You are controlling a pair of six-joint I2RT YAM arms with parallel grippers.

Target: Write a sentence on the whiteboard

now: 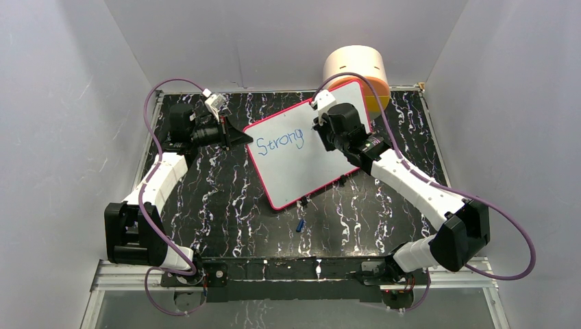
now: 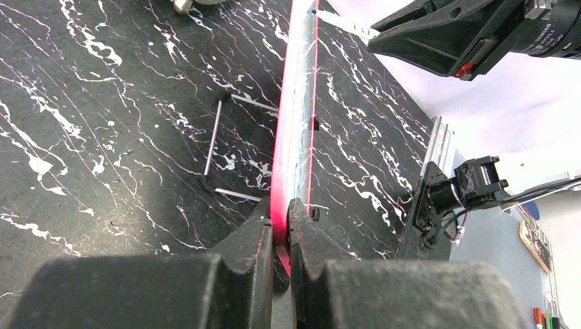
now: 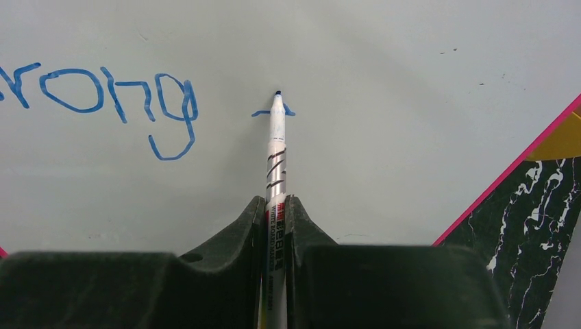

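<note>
left jaws: pinch the whiteboard (image 1: 301, 175) edge
right jaws: hold the pen (image 3: 275, 157)
pen tip: on white space beside the sentence (image 1: 276, 142)

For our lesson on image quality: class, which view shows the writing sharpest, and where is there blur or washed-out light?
Right wrist: writing crisp, board evenly lit; left wrist: near fingers blurred, upper right washed out; top external: soft, even light.

whiteboard (image 1: 312, 175): white, pink-red frame, rounded corners, turned diagonally, frame centre | sentence (image 1: 276, 142): blue "Strong" at board's upper left; 1 short stroke beside it
</note>
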